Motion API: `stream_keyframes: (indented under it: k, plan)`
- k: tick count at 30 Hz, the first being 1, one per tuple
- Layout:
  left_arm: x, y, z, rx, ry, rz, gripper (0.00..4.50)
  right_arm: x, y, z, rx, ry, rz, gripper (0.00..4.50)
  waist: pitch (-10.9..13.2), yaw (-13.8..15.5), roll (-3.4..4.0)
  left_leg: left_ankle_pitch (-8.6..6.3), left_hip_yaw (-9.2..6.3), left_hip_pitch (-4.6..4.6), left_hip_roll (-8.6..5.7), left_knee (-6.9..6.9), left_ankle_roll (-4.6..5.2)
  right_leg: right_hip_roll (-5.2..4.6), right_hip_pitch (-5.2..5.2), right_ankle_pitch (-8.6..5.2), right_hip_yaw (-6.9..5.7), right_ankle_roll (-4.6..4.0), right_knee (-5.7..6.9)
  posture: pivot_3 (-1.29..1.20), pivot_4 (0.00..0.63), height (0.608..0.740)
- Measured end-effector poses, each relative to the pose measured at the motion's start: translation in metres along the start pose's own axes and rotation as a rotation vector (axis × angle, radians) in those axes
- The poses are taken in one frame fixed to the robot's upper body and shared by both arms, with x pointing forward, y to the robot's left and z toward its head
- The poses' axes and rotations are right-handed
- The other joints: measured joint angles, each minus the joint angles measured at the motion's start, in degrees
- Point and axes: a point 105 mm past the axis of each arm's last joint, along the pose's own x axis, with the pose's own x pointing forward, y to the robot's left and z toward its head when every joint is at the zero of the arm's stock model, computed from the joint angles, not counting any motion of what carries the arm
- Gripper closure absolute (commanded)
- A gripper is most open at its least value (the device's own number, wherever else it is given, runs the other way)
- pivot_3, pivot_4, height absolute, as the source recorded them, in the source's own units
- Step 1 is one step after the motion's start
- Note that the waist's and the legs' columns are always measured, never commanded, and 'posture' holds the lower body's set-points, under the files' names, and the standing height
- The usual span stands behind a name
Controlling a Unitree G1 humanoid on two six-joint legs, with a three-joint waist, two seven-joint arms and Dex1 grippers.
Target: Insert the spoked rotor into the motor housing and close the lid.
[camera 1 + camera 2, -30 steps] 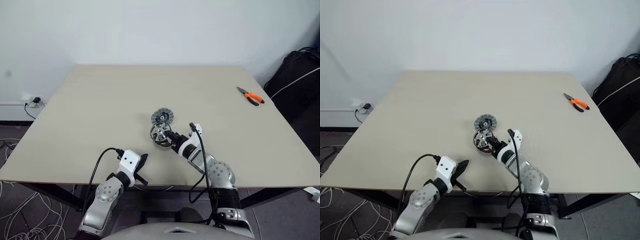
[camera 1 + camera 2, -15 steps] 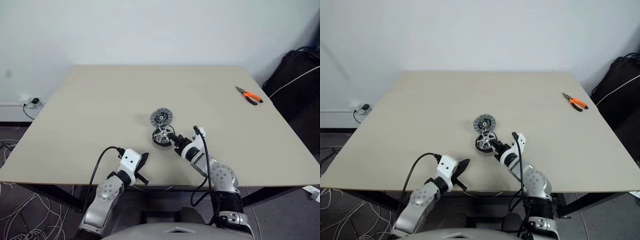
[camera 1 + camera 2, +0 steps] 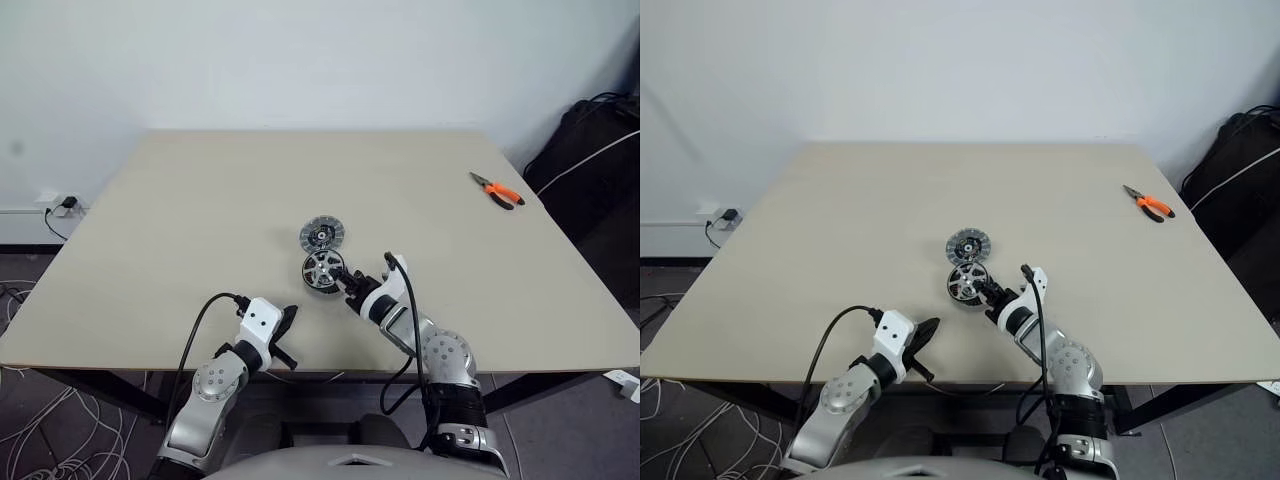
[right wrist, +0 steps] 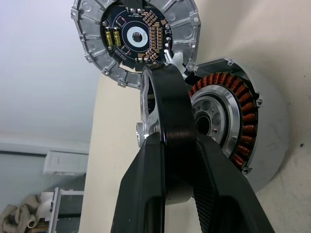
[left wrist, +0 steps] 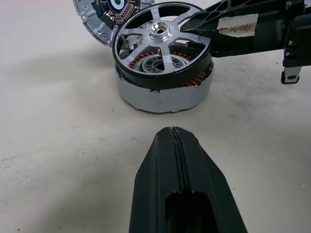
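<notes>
**Rotor held tilted over the housing, lid lying bare beside it**

A strip of pale tape (image 5: 236, 24) sticks to the right gripper's (image 3: 346, 282) black finger, with a few red handwritten marks on it (too small to read). No other writing can be made out.

The right gripper's fingers (image 4: 146, 194) are clamped on the rim of the spoked rotor (image 5: 162, 46), one on each face of its dark band. The rotor is a shiny silver wheel with flat pale spokes running out from a small round hub, ringed by a smooth black band. It sits tilted on top of the motor housing (image 5: 160, 97), partly over the opening and not seated flat.

The housing is a short round can with a dull grey, smooth metal wall, standing on the beige table (image 3: 200, 220). Inside runs a ring of copper-brown wound coils (image 4: 238, 126) around a silver centre with round holes.

Just beyond the housing, touching or nearly touching it, lies the lid (image 4: 136, 36): a grey ribbed disc with a notched edge, its dark centre carrying small yellow and brown parts around a white ring.

The left gripper (image 3: 284, 327) rests closed and empty near the table's front edge, its matte black fingers pressed together, pointing toward the housing.

Orange-handled pliers (image 3: 498, 190) lie far off near the right edge.
</notes>
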Motion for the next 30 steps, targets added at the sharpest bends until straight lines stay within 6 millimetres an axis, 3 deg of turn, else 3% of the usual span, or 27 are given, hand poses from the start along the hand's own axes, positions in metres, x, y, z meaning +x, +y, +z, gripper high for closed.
stream_keyframes:
  k: [1,8,14,20,23,27,30]
  plan:
    - [0.0,0.0,0.0,0.0,0.0,0.001,4.5,0.0,0.0,0.0,0.0,0.0,0.0,4.06,0.0,0.0,0.0,0.0,0.0,0.0,0.0,0.0,0.0,0.0,0.0,0.0,0.0,0.0,0.0,0.0,0.0,0.74]
    - [0.0,0.0,0.0,0.0,0.0,0.004,4.5,0.0,-0.001,0.001,-0.004,-0.008,-0.005,1.76,0.0,0.0,0.0,0.0,0.0,0.0,0.0,0.0,0.0,0.0,0.0,0.0,0.0,0.0,0.0,0.0,0.0,0.74]
    - [0.0,0.0,0.0,-0.002,-0.001,0.006,4.5,-0.001,0.001,0.006,-0.011,-0.035,-0.002,1.76,0.0,0.01,0.01,0.0,0.0,-0.01,0.0,0.0,0.0,0.0,0.0,0.0,0.0,0.0,0.0,0.0,0.0,0.74]
    - [0.001,-0.001,0.0,-0.01,-0.004,0.01,4.5,-0.022,0.031,0.036,-0.134,-0.178,0.049,1.76,0.0,0.07,0.01,0.0,0.0,-0.03,0.0,-0.01,0.0,0.0,-0.02,0.0,0.0,0.0,-0.02,0.0,0.0,0.74]
    - [0.001,-0.002,0.001,-0.014,-0.006,0.009,4.5,-0.029,0.036,0.037,-0.258,-0.182,0.013,1.76,0.0,0.07,0.0,0.0,0.0,-0.01,0.0,0.0,0.0,-0.01,-0.01,-0.01,0.0,0.0,-0.02,0.0,0.0,0.74]
    - [0.002,-0.003,0.001,-0.015,-0.01,0.004,4.5,-0.031,0.028,0.027,-0.446,-0.123,-0.07,2.6,-0.01,0.06,-0.01,0.0,0.01,0.01,-0.01,0.02,0.0,-0.01,0.01,0.0,-0.01,0.0,0.0,0.0,0.0,0.74]
    - [0.003,-0.004,0.001,-0.014,-0.011,-0.001,4.5,-0.025,0.02,0.013,-0.728,-0.034,-0.137,3.58,-0.01,0.02,-0.01,0.01,0.02,0.02,-0.01,0.05,0.01,0.02,0.01,-0.01,-0.03,-0.01,0.02,0.0,0.0,0.74]
